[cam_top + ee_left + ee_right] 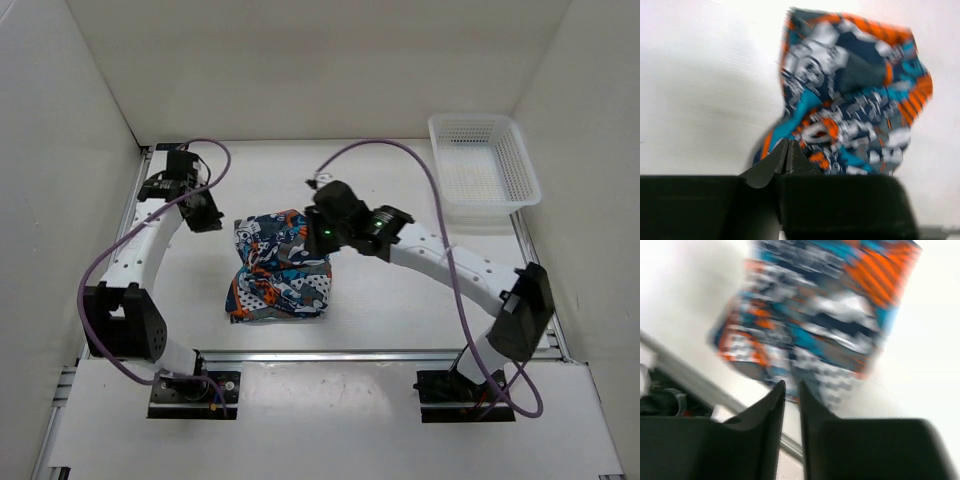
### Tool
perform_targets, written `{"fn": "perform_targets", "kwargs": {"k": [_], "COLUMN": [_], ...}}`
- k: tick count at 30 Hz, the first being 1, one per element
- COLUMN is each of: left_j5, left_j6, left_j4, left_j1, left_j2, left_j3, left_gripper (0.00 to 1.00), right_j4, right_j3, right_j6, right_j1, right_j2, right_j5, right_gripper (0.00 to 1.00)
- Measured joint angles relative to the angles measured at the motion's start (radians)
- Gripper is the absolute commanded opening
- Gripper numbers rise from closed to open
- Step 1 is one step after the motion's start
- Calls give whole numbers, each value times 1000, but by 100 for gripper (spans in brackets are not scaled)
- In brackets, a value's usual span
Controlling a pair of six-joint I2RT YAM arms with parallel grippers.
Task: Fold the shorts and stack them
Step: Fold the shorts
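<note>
Left jaws: we see the left gripper (786, 156) with its two black fingers pressed together tip to tip, nothing between them.
Right jaws: the right gripper (792, 390) has its black fingers drawn close, with a thin slit between them. No cloth shows in it. The view is blurred, but we can tell they are not fully closed.
Ahead of the left jaws: the soft patchwork shorts in navy, teal, orange, grey and white (855, 100) lie just beyond the tips, in a crumpled heap. From above, a strip of bare surface separates them from the gripper.
Below the right jaws: the same shorts fill the view, and from above this wrist hangs over the heap's far right corner.
Under the shorts: the white table (390, 310).
Beside the right jaws: a grey metal rail (690, 375) runs past the heap's near side.
Far beyond the right jaws: a white plastic mesh basket (480, 165), well apart.
</note>
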Motion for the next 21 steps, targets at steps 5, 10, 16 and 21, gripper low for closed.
{"fn": "perform_targets", "kwargs": {"k": [5,10,16,21], "left_j5": [120,174,150,144], "left_j6": [68,83,81,77], "left_j4": [15,18,60,83], "left_j1": [-128,-204,-212,-220], "left_j2": [-24,61,196,256], "left_j3": [-76,-140,-154,-149], "left_gripper": [100,99,90,66], "right_j4": [71,92,195,278], "right_j3": [-327,-394,-383,-377], "right_j6": [52,51,80,114], "right_j1": [-206,-254,-285,-322], "right_j2": [-92,19,142,220], "right_j5": [-107,-248,-387,-472], "right_gripper": [84,95,97,88]}}
